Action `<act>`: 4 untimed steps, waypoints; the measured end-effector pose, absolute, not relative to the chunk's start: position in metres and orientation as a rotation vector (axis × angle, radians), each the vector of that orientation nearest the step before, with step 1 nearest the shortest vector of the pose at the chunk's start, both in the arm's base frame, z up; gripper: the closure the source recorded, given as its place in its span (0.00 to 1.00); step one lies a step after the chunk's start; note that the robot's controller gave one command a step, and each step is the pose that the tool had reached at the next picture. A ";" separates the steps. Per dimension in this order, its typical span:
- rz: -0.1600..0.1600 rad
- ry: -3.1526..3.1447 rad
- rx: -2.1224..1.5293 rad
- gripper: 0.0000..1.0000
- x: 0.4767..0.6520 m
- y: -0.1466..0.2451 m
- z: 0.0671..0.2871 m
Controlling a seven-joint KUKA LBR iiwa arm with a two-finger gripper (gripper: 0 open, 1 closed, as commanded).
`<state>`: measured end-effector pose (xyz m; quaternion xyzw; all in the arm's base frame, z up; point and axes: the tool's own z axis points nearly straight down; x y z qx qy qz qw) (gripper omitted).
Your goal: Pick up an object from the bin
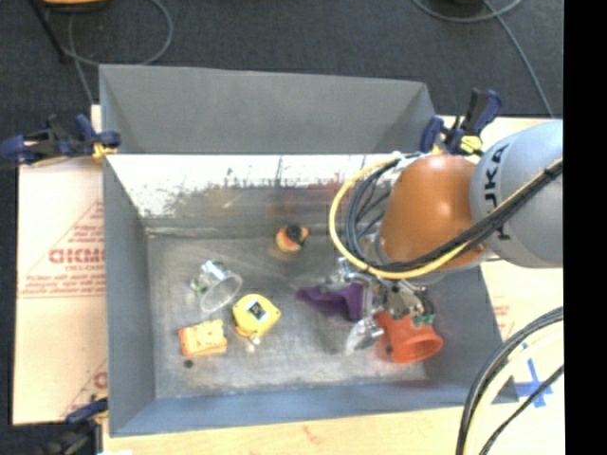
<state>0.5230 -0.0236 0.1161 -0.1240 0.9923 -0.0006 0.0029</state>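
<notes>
Arm (pixel 517 192): enters from the view's right, with the orange cover (pixel 427 211) and looped cables (pixel 353 218) above the wrist.
Hand (pixel 381 313): low over the front right part of the bin (pixel 125 282), partly hidden under the cover.
Hand state: cannot tell whether it is spread or pressed together, or whether it pinches anything.
Nearest thing: red-orange cup (pixel 412 339), lying on its side on the bin floor at front right, right against the hand's lower right; contact cannot be told.
Next nearest: purple piece (pixel 330 299), flat on the floor just left of the hand.
Centre left: yellow tape measure (pixel 254 315), with an orange block (pixel 203 338) near its left.
Left: clear plastic cup (pixel 214 285), tipped over, just behind the tape measure.
Back: small yellow-and-black toy (pixel 289 239), near the rear wall, apart from the rest.
</notes>
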 end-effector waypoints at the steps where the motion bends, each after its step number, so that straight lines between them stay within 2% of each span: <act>1: 0.000 3.082 -0.616 0.00 0.522 -0.035 0.088; 2: 0.002 3.131 -0.202 0.00 0.533 -0.040 0.080; 3: 0.003 3.141 -0.031 0.00 0.538 -0.042 0.079; 4: -0.001 3.142 -0.076 0.00 0.529 -0.045 0.122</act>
